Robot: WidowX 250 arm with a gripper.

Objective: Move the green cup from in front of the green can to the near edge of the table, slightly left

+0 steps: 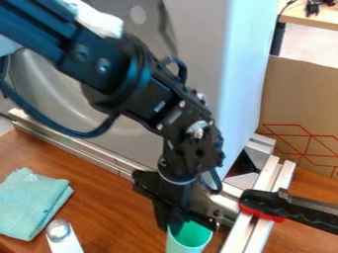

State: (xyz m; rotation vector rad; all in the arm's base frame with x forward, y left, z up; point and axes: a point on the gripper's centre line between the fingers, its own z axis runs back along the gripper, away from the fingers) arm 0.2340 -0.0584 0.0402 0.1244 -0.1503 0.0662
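Note:
The black gripper (189,223) hangs low at the bottom centre, pointing down at the mouth of a mint-green cup (188,245). It overlaps the cup's upper rim from above and hides the rear part of it. The cup's open top faces up toward the camera, and its lower part is cut off by the bottom edge. Whether the gripper has hold of the cup cannot be told.
A folded teal cloth (31,203) and a silver-topped white object (61,236) lie at lower left. Metal rails (79,152) edge the grey washing machine (210,64). A black-and-red handled tool (290,209) rests at right, before a cardboard panel (302,96).

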